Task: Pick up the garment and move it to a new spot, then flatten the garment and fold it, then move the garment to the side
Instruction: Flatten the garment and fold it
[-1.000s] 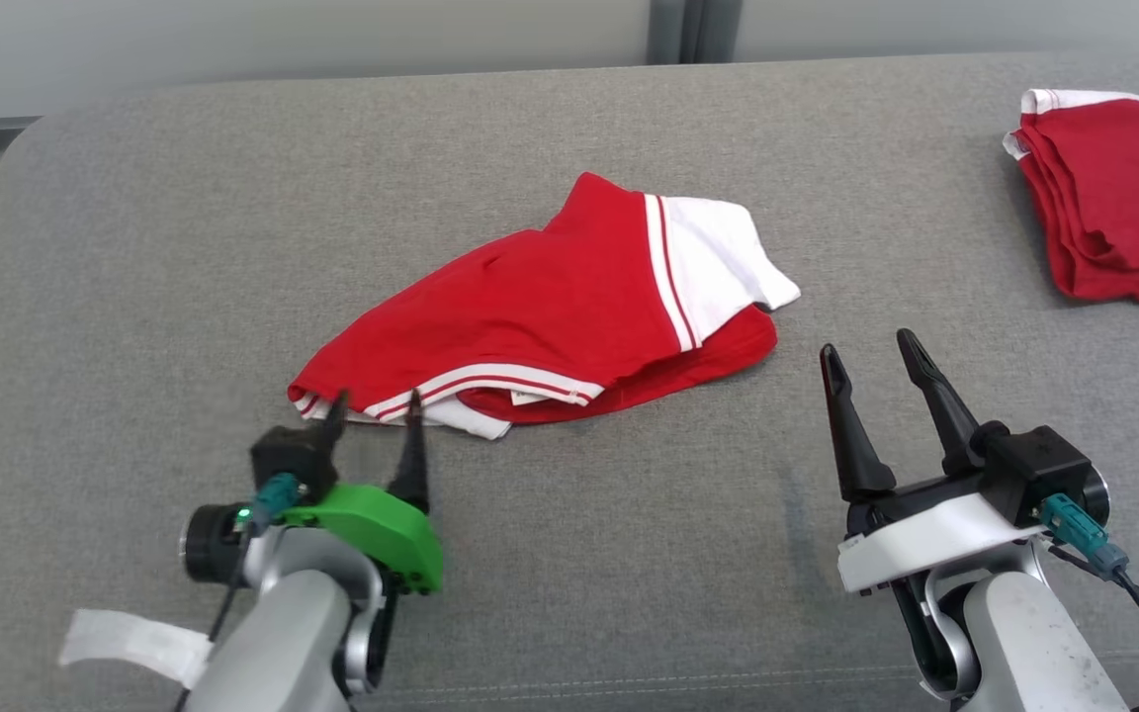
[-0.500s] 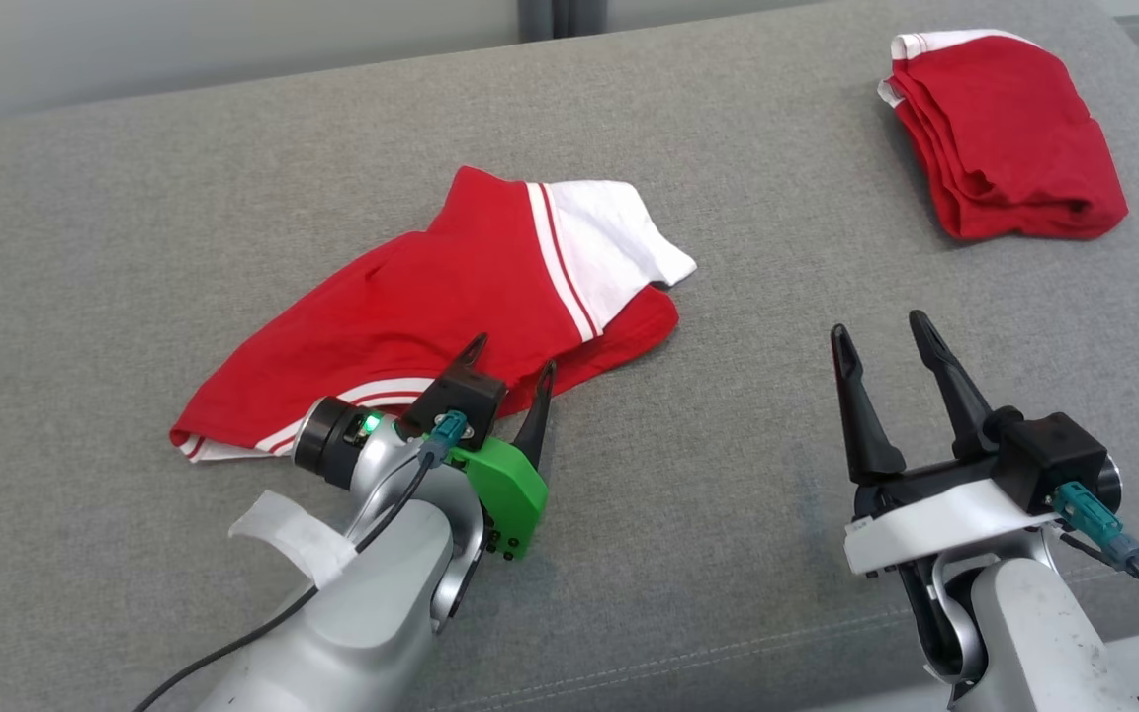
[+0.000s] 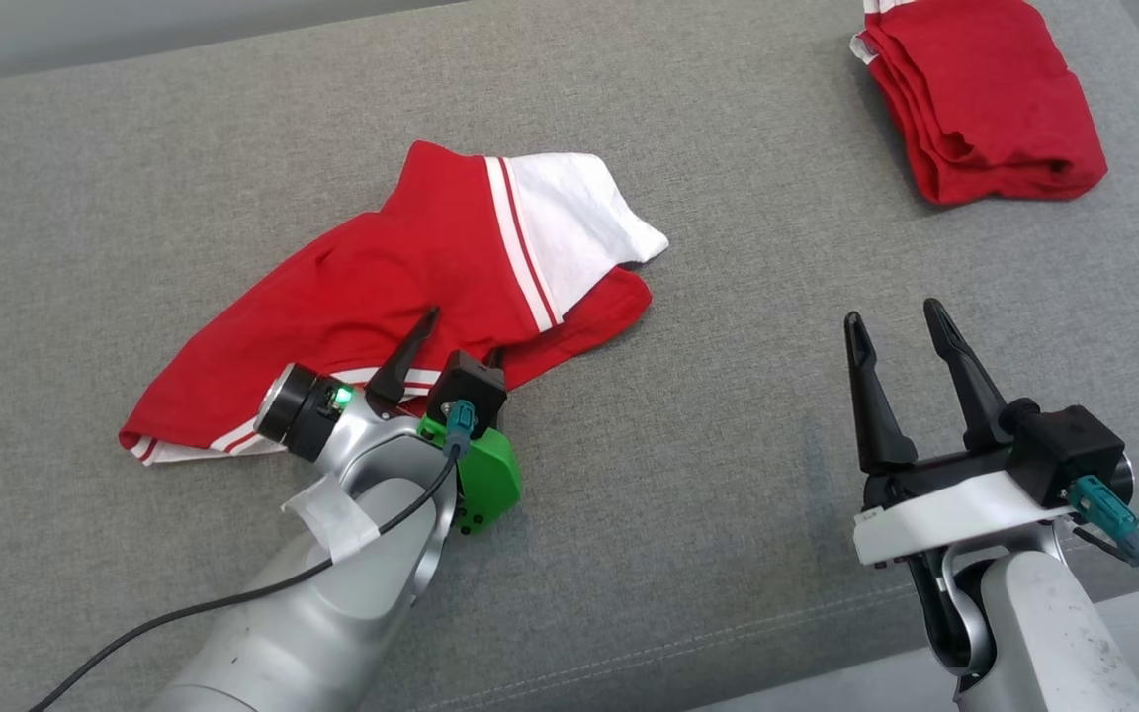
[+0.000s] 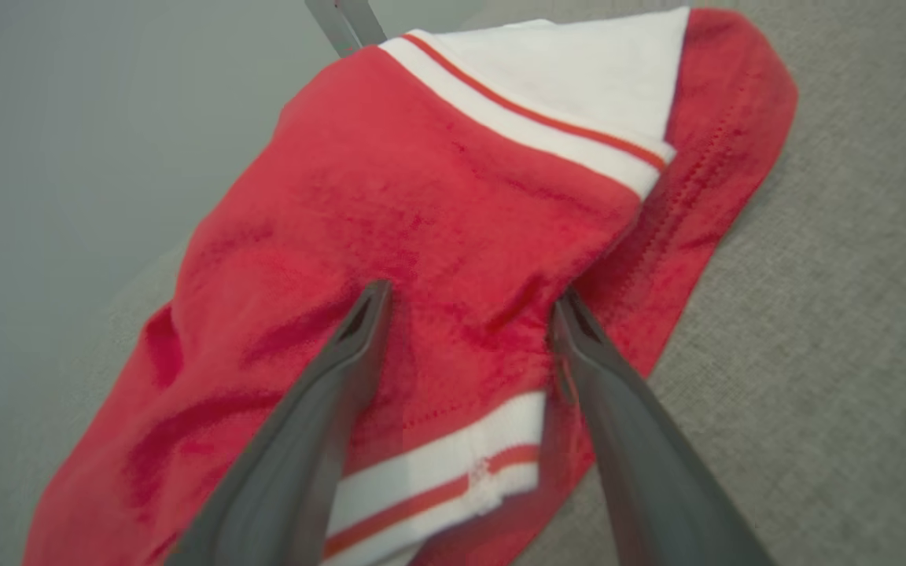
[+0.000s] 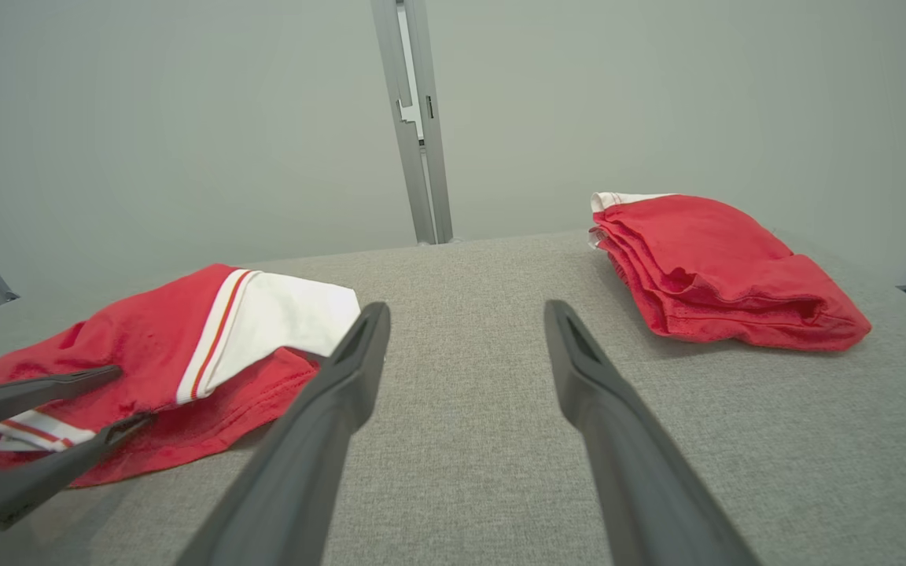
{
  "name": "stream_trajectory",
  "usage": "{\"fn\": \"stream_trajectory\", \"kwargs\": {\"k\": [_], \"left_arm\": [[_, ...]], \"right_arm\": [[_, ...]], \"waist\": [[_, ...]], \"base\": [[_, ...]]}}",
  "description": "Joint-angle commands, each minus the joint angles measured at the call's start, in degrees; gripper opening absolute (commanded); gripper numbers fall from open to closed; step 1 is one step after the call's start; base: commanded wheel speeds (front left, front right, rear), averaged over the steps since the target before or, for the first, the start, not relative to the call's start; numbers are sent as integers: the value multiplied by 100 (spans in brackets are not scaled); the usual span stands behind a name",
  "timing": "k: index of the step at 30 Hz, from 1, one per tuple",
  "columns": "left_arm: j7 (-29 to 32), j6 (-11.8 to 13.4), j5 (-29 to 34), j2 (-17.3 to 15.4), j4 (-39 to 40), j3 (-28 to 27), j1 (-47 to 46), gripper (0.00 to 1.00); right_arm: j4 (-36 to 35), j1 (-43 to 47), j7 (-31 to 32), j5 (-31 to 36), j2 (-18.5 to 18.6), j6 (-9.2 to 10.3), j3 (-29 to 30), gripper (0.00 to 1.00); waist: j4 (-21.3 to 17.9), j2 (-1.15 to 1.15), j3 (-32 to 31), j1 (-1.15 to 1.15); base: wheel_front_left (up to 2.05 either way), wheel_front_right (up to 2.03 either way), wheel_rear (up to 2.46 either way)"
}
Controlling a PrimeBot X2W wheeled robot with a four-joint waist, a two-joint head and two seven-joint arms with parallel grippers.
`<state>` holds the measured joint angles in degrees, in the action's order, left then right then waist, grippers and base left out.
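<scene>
The garment [image 3: 401, 287] is a crumpled red shirt with a white sleeve and white stripes, lying left of centre on the grey cushion [image 3: 728, 297]. My left gripper [image 3: 463, 334] is open at the garment's near edge, its two fingers resting on the red cloth. In the left wrist view the garment [image 4: 437, 204] bulges between the spread tips of the left gripper [image 4: 473, 292]. My right gripper [image 3: 894, 312] stands open over bare cushion, well to the right of the garment. In the right wrist view the right gripper [image 5: 466, 308] has nothing between its fingers.
A folded stack of red garments [image 3: 985, 99] lies at the far right of the cushion, also seen as the stack [image 5: 720, 271] ahead of my right gripper. The cushion's front seam [image 3: 728, 633] runs close below both arms. A grey wall with a metal post [image 5: 414, 118] stands behind.
The head camera has turned, shifting the whole picture. My left gripper has moved from the garment's left hem corner to further right along its near edge, onto the cloth. The right gripper has moved to the right, away from the garment.
</scene>
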<state>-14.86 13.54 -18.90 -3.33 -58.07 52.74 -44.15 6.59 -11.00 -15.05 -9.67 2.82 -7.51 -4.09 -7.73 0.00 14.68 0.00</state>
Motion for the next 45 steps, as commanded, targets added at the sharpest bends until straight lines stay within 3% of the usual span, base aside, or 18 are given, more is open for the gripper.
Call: {"fn": "stream_trajectory", "kwargs": {"k": [1, 3, 4, 5, 6, 7, 19, 29, 40, 42, 43, 44, 45], "left_arm": [[-33, 31, 24, -15, -14, 4, -93, 100], [-36, 22, 24, -11, 34, -21, -94, 100], [-37, -12, -25, -6, 90, -67, -94, 72], [-36, -33, -59, -3, 127, -102, -93, 35], [-37, -67, -83, 1, 184, -136, -105, 5], [-37, -90, -108, 3, 256, -188, -119, 0], [-34, -283, -192, -197, 1082, -874, -545, 0], [-34, -481, -253, -1201, 823, -1586, -1693, 0], [108, -908, -864, -2143, -103, -2238, -2164, 0], [81, -1077, -998, -2298, -208, -2377, -2197, 0], [61, -1150, -1097, -2355, -249, -2458, -2200, 2], [59, -1253, -1211, -2396, -274, -2542, -2191, 30], [52, -1360, -1290, -2424, -320, -2610, -2151, 47]], "right_arm": [[-21, -76, -19, -24, 15, 4, 17, 100], [-27, -77, -19, -29, 15, 4, 4, 100], [-28, -78, -19, -28, 16, 4, -4, 100], [-26, -85, -19, -30, 16, 4, -9, 100], [-25, -95, -19, -32, 16, 4, -10, 100], [-30, -100, -19, -37, 16, 4, -13, 100], [-75, -117, -19, -20, 16, 4, 3, 100], [-127, -268, -19, -54, 16, 4, -93, 100], [-238, -509, -19, -141, 16, 4, -179, 100], [-245, -549, -19, -131, 15, 4, -199, 100], [-247, -566, -19, -118, 16, 4, -203, 100], [-238, -577, -19, -101, 17, 4, -209, 100], [-223, -580, -19, -81, 15, 4, -225, 100]], "waist": [[20, 0, -3, 0], [36, 0, -6, 0], [41, 0, -3, 0], [45, 0, -1, 0], [49, 0, 3, 0], [53, 0, 8, 0], [79, 0, 108, 0], [-151, 0, 505, 0], [-384, 0, 955, 0], [-411, 0, 1011, 0], [-414, 0, 1032, 0], [-411, 0, 1047, 0], [-403, 0, 1056, 0]], "base": [[0, 0, 0], [0, 0, 0], [0, 0, 0], [0, 0, 0], [0, 0, 0], [0, 0, 0], [0, 0, 0], [0, 0, 0], [0, 0, 0], [0, 0, 0], [0, 0, 0], [0, 0, 0], [0, 0, 0]]}}
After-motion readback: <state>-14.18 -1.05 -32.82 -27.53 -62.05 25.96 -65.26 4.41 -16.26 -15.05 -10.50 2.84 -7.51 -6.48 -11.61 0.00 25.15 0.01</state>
